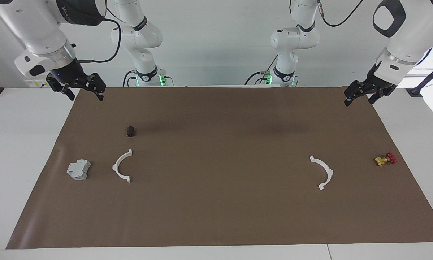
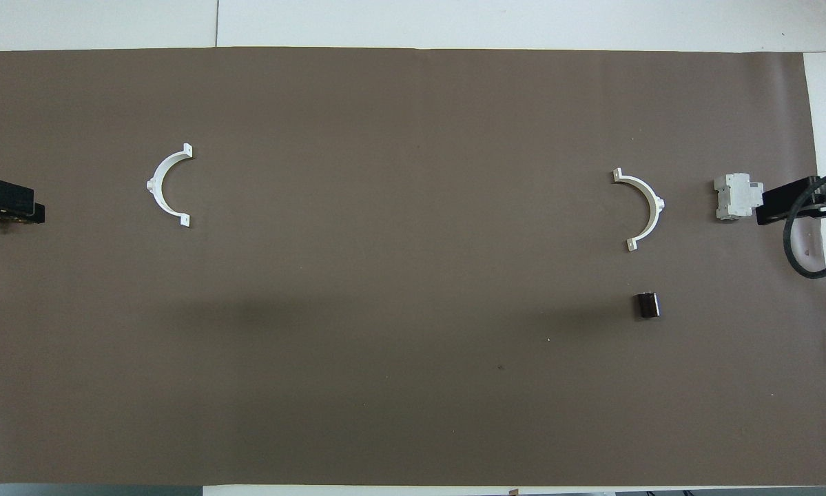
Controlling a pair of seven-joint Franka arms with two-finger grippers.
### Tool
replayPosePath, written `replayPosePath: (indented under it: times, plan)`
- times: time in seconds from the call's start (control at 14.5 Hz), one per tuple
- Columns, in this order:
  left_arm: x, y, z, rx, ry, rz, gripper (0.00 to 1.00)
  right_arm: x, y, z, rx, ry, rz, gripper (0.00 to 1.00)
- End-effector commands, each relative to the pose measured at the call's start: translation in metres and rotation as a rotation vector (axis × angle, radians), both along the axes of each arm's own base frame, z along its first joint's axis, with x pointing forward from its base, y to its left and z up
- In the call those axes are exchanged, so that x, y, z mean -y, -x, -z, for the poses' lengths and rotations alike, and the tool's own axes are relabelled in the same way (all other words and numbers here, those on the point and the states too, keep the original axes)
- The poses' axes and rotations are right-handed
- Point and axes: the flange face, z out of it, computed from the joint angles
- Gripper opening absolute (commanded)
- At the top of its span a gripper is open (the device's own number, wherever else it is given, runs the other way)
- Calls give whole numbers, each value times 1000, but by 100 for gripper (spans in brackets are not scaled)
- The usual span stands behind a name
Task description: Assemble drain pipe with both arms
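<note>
The drain pipe lies as two separate white half-ring arcs on the brown mat. One arc (image 1: 114,167) (image 2: 657,204) is toward the right arm's end, the other (image 1: 330,172) (image 2: 153,186) toward the left arm's end. My right gripper (image 1: 85,94) (image 2: 791,205) hangs open and empty over the mat's edge at its own end, well above the table. Over the opposite edge my left gripper (image 1: 359,102) (image 2: 6,203) is raised, open and empty too. Neither gripper touches an arc.
A grey boxy block (image 1: 78,169) (image 2: 735,196) sits beside the right-end arc, toward the mat's edge. A small dark cylinder (image 1: 130,131) (image 2: 647,305) lies nearer to the robots than that arc. A yellow-and-red valve piece (image 1: 385,159) lies beside the left-end arc, at the mat's edge.
</note>
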Motion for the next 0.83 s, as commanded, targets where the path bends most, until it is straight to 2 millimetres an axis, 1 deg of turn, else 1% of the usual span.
replayPosePath:
  times: [0.0,0.07,0.21,0.28,0.41,0.48,0.55,0.62,0.69,0.76]
  plan:
    - [4,7,-2,7,-17,35,100,6,7,52,75,-18,-45,100]
    - [6,6,-3,12,-17,68,100,5,-3,76,66,-16,-48,100]
    - [8,7,-2,7,-15,160,100,3,-32,127,62,-33,-52,100]
    - [9,6,-2,11,-16,176,100,0,-43,155,58,-33,-110,100]
    - [11,5,2,14,-16,182,100,-3,-59,196,77,-30,-133,100]
    - [11,3,10,22,-18,181,100,-3,-63,215,78,-26,-140,100]
    - [12,-1,24,32,-19,182,100,2,-66,234,72,-22,-161,100]
    - [13,-4,38,57,-22,183,100,7,-69,258,60,-22,-221,100]
    - [15,-8,53,71,-23,188,100,9,-71,274,58,-39,-244,100]
    - [16,-10,67,75,-24,189,100,16,-70,284,53,-62,-234,98]
